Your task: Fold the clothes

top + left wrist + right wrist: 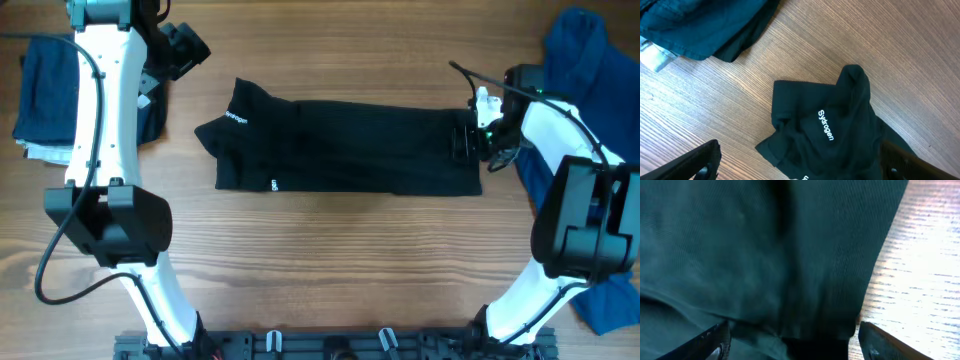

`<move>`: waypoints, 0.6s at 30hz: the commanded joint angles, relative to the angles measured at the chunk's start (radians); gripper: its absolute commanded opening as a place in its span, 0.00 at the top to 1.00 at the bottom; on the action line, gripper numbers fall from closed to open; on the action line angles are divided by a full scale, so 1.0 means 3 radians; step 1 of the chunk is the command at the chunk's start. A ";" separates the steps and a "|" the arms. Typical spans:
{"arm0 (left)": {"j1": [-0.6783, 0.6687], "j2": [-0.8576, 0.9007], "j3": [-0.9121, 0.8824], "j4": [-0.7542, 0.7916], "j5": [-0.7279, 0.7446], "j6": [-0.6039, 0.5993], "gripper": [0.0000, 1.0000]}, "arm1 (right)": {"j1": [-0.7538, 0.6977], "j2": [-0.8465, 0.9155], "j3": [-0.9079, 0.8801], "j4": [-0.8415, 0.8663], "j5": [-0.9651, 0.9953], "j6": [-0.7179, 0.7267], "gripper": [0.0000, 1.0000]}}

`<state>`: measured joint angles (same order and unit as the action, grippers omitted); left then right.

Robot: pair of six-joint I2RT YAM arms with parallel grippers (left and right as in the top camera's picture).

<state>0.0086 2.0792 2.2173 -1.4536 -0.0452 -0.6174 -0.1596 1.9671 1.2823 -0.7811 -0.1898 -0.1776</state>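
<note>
A long black shirt (350, 145) lies flat across the middle of the table, folded lengthwise, with small white logos near its left end. My left gripper (185, 50) is open and hovers up and left of the shirt. The left wrist view shows its fingers (800, 152) spread wide above the shirt's crumpled collar end (825, 125), holding nothing. My right gripper (465, 142) sits at the shirt's right end. In the right wrist view its fingers (792, 337) are wide apart with the dark fabric (765, 255) between them, close to the cloth's edge.
A stack of folded navy garments (48, 90) lies at the far left; it also shows in the left wrist view (700, 25). A royal-blue garment (585, 60) is piled at the far right, with more blue cloth (612, 300) at the right front. Bare wood (340, 260) lies in front.
</note>
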 commanded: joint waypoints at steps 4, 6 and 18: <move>0.0034 -0.0061 0.0052 0.0006 0.0024 0.0039 0.00 | 0.0019 -0.0023 -0.0114 0.0188 0.0135 0.0306 0.49; 0.0034 -0.0061 0.0052 -0.0006 0.0024 0.0039 0.00 | 0.0019 -0.0023 -0.0114 0.0197 0.0132 0.0429 0.69; 0.0034 -0.0061 0.0048 -0.0061 0.0024 0.0039 0.00 | -0.0312 -0.0025 0.0148 -0.0098 0.0078 0.0423 0.96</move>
<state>0.0090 2.0792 2.2173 -1.4666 -0.0456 -0.6174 -0.1795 1.9648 1.2610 -0.7662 -0.1654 -0.0528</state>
